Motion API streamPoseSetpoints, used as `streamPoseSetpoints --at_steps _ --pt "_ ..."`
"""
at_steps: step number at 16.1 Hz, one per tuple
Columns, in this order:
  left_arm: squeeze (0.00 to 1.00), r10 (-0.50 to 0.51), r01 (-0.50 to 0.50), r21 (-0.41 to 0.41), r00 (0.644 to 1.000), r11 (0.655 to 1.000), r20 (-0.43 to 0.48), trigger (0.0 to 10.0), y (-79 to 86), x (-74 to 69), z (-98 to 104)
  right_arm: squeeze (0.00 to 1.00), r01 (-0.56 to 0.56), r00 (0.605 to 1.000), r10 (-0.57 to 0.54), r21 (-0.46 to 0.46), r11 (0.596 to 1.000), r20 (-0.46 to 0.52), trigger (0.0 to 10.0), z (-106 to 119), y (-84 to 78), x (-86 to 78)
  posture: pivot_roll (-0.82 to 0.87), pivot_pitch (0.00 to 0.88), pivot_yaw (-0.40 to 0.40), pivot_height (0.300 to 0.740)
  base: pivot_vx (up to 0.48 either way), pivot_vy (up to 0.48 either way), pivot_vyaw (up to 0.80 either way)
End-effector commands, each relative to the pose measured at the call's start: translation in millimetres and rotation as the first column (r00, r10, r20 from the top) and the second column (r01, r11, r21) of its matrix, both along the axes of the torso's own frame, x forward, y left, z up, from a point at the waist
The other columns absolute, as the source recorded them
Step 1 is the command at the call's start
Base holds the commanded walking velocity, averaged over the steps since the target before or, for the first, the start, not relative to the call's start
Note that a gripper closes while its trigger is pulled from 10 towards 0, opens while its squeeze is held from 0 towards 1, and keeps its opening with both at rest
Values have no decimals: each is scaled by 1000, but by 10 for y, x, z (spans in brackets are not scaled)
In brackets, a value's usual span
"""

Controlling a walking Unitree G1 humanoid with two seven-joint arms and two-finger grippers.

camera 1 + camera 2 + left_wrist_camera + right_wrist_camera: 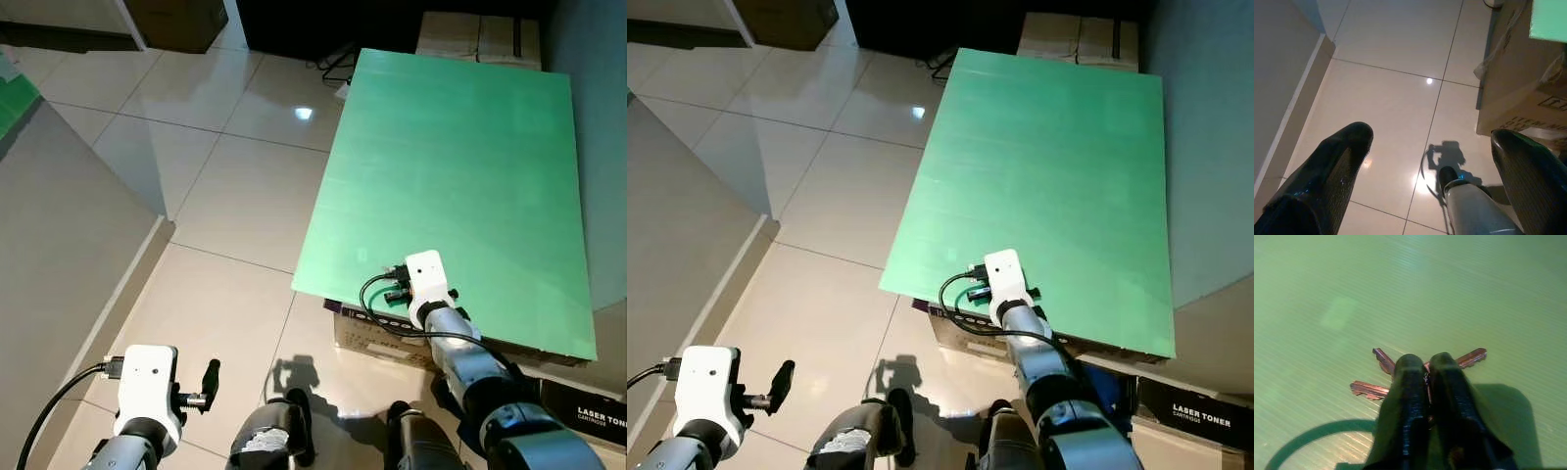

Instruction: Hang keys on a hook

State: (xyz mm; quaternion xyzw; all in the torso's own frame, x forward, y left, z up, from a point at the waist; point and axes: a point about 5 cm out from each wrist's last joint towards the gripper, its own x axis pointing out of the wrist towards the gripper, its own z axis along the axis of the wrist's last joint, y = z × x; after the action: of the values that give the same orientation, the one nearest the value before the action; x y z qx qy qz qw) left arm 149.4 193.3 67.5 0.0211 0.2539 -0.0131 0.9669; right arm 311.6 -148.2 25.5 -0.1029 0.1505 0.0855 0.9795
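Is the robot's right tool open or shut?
Shut. The right tool's two black fingers press together over the keys on the green board.

The keys (1400,372) lie on the board (460,176) directly under the right gripper (1426,363), fanning out past both sides of its closed fingertips. The board rests on cardboard boxes (377,338) below that gripper. The left gripper (1430,147) hangs spread above the floor (225,284), with the boxes to its right.

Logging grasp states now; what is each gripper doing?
Left gripper: fingers open, holding nothing, high over the floor tiles.
Right gripper: fingers shut on the keys at the green board.
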Motion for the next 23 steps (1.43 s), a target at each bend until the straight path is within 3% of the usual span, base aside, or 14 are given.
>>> streamPoseSetpoints --at_steps 1,9,14,18,19,21,22,23 --pt "0 1 -1 5 999 1000 -39 10000 18 -41 -57 0 18 998 -19 -8 1000 -54 0 -127 -20 -103 106 300 132 740 0 0 0" --pt "0 -22 22 -17 1000 1000 -20 10000 -78 110 -96 0 43 982 -43 2 999 182 0 457 -14 215 61 273 127 740 0 0 0" --pt "0 -21 21 -31 1000 999 0 10000 -126 220 -125 0 35 969 -35 5 999 245 0 690 -7 329 39 234 107 740 0 0 0" --pt "0 -19 21 -53 999 998 42 10000 -209 428 -138 0 37 950 -35 -2 999 311 0 966 -52 470 5 180 87 740 0 0 0" --pt "0 -23 27 -67 997 997 69 10000 -268 564 -139 0 52 943 -55 18 998 328 0 1085 -114 526 -19 138 79 740 0 0 0" --pt "0 -28 36 -76 995 996 93 10000 -323 711 -144 0 85 944 -115 110 990 310 0 1146 -195 571 -45 92 76 740 0 0 0" --pt "0 -30 39 -83 993 996 111 10000 -352 815 -139 0 138 950 -219 330 934 224 0 1162 -254 598 -61 69 75 740 0 0 0" --pt "0 -38 50 -91 991 995 130 10000 -391 901 -119 0 190 946 -301 545 817 121 0 1169 -315 607 -71 54 76 740 0 0 0"
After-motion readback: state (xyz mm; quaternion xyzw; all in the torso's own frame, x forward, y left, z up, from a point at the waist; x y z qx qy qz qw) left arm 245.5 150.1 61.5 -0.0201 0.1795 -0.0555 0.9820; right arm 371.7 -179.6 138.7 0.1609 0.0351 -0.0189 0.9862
